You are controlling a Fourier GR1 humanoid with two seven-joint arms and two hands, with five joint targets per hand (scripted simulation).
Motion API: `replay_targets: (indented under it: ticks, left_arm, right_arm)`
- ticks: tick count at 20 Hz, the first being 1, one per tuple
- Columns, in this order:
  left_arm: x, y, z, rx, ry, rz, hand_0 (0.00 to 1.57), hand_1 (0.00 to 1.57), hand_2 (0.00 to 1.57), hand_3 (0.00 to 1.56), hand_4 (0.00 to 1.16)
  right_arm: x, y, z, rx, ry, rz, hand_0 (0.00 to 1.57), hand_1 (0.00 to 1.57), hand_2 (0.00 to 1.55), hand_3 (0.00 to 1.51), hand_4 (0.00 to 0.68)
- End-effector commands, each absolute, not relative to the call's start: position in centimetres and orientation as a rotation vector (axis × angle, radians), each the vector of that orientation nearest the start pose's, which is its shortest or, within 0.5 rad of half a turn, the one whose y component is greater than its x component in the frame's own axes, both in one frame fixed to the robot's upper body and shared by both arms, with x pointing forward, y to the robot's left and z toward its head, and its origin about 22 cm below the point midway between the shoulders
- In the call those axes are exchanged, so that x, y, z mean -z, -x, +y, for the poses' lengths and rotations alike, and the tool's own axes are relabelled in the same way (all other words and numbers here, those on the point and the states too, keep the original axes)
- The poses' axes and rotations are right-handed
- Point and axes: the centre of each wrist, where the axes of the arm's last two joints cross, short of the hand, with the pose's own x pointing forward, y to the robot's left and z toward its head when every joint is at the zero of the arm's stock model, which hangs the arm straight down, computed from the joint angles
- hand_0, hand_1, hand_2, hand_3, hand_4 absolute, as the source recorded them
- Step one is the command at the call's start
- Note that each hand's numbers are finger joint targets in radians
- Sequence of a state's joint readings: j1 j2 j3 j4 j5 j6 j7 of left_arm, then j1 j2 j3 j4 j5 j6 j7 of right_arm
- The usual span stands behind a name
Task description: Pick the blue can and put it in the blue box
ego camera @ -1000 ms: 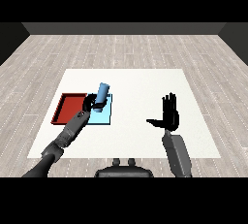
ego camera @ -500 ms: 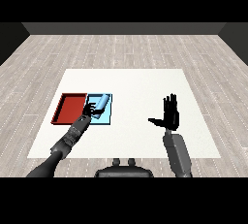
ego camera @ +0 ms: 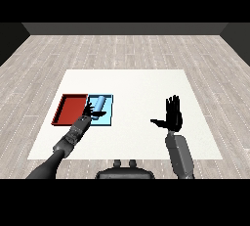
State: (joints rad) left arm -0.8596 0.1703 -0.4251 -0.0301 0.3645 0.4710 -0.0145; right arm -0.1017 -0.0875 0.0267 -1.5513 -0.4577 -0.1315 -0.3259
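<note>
Left hand, black, is at left-centre of the frame, over the near-left part of the light blue tray, fingers spread and relaxed, not curled round anything; fingertips are at or very near the blue can, but I cannot tell if they touch it. Going by size: white table fills the middle of the frame, w/ grey wood floor around and behind it. Red tray lies at left-centre, and the light blue tray is just beside it on its right, edges touching or nearly so. Left grey forearm comes in from lower left, pointing up-right to the trays. Right grey forearm comes from lower right, approx. upright. Right hand is at right-centre, well apart from both trays, fingers straight and pointing up, thumb out to the left, holding nothing. Blue can lies on its side inside the blue tray, in the far part, long axis running away from the viewer.
</note>
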Motion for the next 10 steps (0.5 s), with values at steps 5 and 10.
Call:
replay_targets:
  ticks: [5,10]
  left_arm:
    - [7.8,-36.4,23.8,0.1,-0.664,-1.008,0.0,0.0,0.0,0.0,0.0]
    - [4.9,-38.4,24.1,0.037,-0.565,-1.314,0.0,0.0,0.0,0.0,0.0]
  right_arm:
    - [-2.2,-27.1,-23.2,0.387,-0.233,-1.927,0.0,0.0,0.0,0.0,0.0]
    - [-2.7,-27.1,-22.1,0.309,-0.244,-1.911,0.0,0.0,0.0,0.0,0.0]
